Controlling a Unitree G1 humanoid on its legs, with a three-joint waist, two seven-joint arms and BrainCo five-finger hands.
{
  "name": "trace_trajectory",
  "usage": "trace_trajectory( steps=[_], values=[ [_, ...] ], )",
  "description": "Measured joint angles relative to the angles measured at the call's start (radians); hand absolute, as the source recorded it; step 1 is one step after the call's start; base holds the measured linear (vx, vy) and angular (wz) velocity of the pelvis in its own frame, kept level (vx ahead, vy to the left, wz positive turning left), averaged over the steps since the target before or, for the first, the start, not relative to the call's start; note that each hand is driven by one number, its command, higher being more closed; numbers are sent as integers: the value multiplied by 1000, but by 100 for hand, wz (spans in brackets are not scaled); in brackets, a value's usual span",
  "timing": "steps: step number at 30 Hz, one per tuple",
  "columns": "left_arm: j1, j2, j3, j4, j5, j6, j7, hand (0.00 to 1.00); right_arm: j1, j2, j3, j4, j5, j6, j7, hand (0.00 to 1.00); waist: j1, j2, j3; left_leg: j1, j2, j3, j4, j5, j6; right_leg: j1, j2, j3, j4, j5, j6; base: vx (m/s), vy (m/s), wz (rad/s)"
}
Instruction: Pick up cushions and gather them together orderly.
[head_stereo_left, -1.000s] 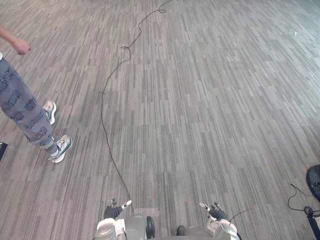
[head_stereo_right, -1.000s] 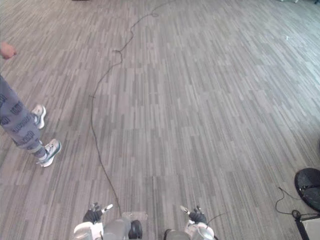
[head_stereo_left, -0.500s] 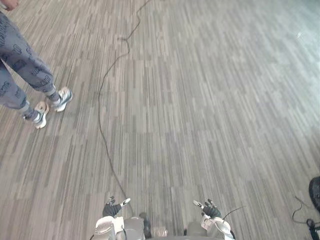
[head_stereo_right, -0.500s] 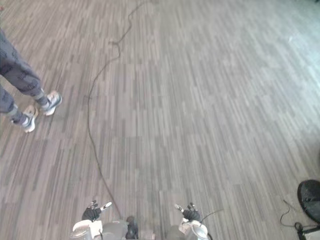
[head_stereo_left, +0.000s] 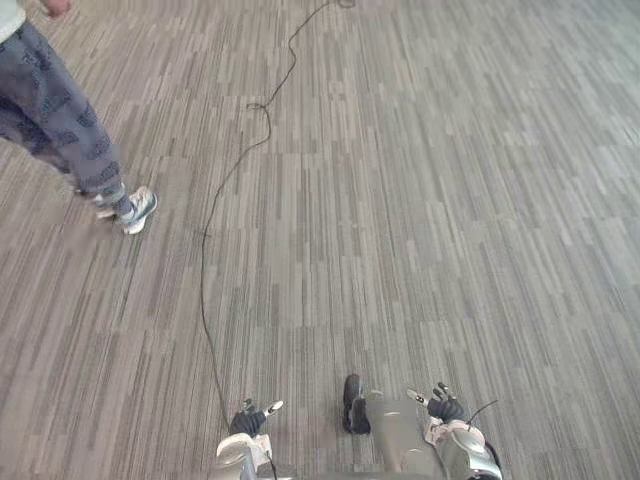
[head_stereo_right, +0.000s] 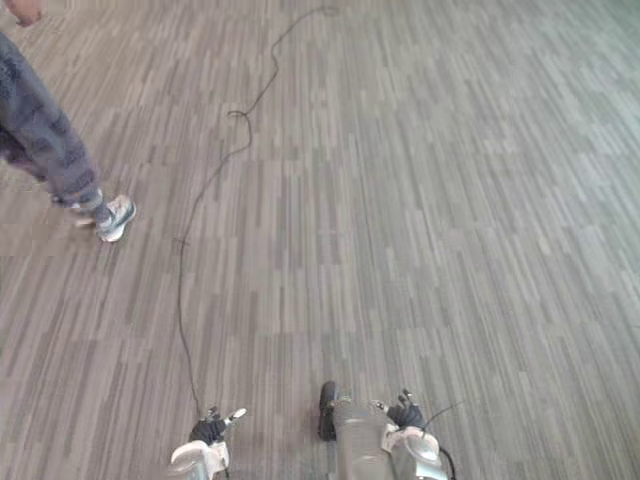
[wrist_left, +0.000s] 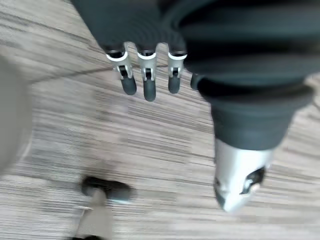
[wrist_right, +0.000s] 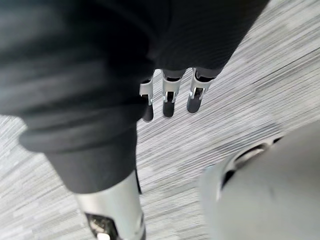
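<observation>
Nearest to me, the left hand (head_stereo_left: 247, 421) hangs low at the lower left of the head view and the right hand (head_stereo_left: 446, 408) at the lower right, both above the floor (head_stereo_left: 420, 200) and touching nothing. In the left wrist view, that hand's fingers (wrist_left: 149, 87) hang straight in a row, slightly spread and holding nothing, with the thumb set apart from them. The right hand's fingers (wrist_right: 168, 104) read the same in their own wrist view: loose, a little apart, empty. The floor is carpet in narrow grey stripes running away from me. Farther off, at the far left, a person (head_stereo_left: 60, 110) in patterned grey trousers stands with one pale shoe (head_stereo_left: 137, 210) on the carpet, well apart from both hands. As for the cushions, I cannot tell from these views where they lie.
</observation>
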Motion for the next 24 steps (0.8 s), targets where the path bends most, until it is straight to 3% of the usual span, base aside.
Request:
trace_trajectory(
  steps=[3, 5, 6, 7, 8, 10, 11, 12, 13, 14, 15, 17, 20, 21, 23, 24],
  values=[
    [4, -8, -3, -58, -2, -3, -7, 0, 25, 10, 7, 0, 20, 3, -1, 0, 30, -22, -10, -208, 24, 74, 14, -97, 44, 159, 2, 30, -94, -59, 1, 498, -68, -10],
    [10, -12, -3, -86, -3, -5, -7, 0, 26, 18, -1, 1, 21, 5, -2, 0, 47, -29, -11, -290, 2, 125, -168, -119, 68, 230, -10, 65, -133, -67, 35, 551, 44, -48],
    [11, -14, -5, -93, -3, -7, -8, 0, 24, 24, -4, 3, 21, 5, -2, 0, 59, -28, -13, -325, -41, 118, -320, -112, 70, 273, -26, 100, -154, -83, 50, 555, 123, -68],
    [10, -13, -9, -94, -4, -15, -7, 0, 20, 29, -5, 3, 21, 5, -3, 0, 67, -30, -13, -341, -74, 104, -440, -84, 65, 301, -43, 126, -170, -93, 59, 562, 151, -89],
    [10, -14, -12, -100, -8, -23, -8, 0, 15, 37, -4, 5, 21, 5, -4, 0, 78, -32, -14, -368, -113, 62, -571, -16, 52, 329, -65, 165, -193, -109, 76, 586, 253, -108],
    [21, -8, -19, -110, -18, -24, -5, 0, 15, 44, 3, 15, 21, 5, -5, 0, 92, -48, -30, -378, -164, 6, -631, 125, 40, 360, -106, 240, -223, -140, 101, 583, 295, -114],
    [24, 16, -19, -111, -21, -23, -5, 0, 20, 69, 5, 21, 20, 5, -5, 0, 92, -80, -57, -380, -194, 29, -618, 106, 82, 354, -147, 279, -216, -151, 107, 659, 317, -94],
    [23, 26, -17, -111, -23, -19, -4, 0, 22, 85, -1, 14, 19, 5, -3, 0, 81, -100, -64, -378, -191, 60, -577, 70, 116, 309, -166, 296, -133, -141, 123, 677, 314, -87],
    [23, 31, -16, -110, -24, -20, -3, 0, 26, 93, 0, 7, 18, 5, -2, 0, 85, -110, -60, -359, -182, 90, -556, 40, 126, 267, -167, 312, -16, -142, 127, 790, 353, -92],
    [21, 40, -21, -109, -25, -20, -1, 0, 31, 99, 5, 0, 17, 5, -2, 0, 88, -126, -56, -300, -183, 131, -555, -1, 135, 180, -175, 322, 215, -112, 194, 603, 279, -105],
    [18, 57, -41, -83, -26, -17, -1, 0, 30, 99, 7, -10, 16, 1, 2, 0, 80, -133, -50, -198, -192, 154, -580, -42, 141, 79, -193, 309, 494, -44, 295, 572, 262, -89],
    [17, 60, -67, -49, -26, -11, -1, 0, 35, 99, 14, -40, 15, -4, 3, 0, 64, -121, -43, -69, -194, 182, -619, -57, 143, 1, -200, 246, 677, -54, 276, 563, 217, -63],
    [6, 44, -83, -40, -26, -11, -1, 0, 36, 99, 36, -76, 7, -8, 6, 0, 59, -104, -46, 98, -169, 244, -724, -94, 119, -149, -206, 48, 670, -92, 211, 482, 155, -57],
    [-4, 45, -82, -27, -26, -11, -2, 0, 32, 98, 35, -80, 3, -12, 8, 0, 57, -107, -44, 141, -171, 259, -766, -110, 99, -204, -207, -18, 598, -97, 199, 496, 112, -42],
    [-22, 49, -84, 3, -26, -10, -2, 0, 12, 90, 31, -68, -4, -13, 10, 0, 38, -111, -37, 207, -177, 287, -823, -113, 94, -250, -193, -130, 339, -63, 156, 503, 60, -25],
    [-23, 54, -99, 19, -24, -9, -2, 0, 1, 82, 32, -61, -5, -11, 12, 0, 17, -107, -34, 235, -179, 284, -842, -112, 94, -257, -174, -171, 172, -1, 126, 558, -9, 6]
  ],
)
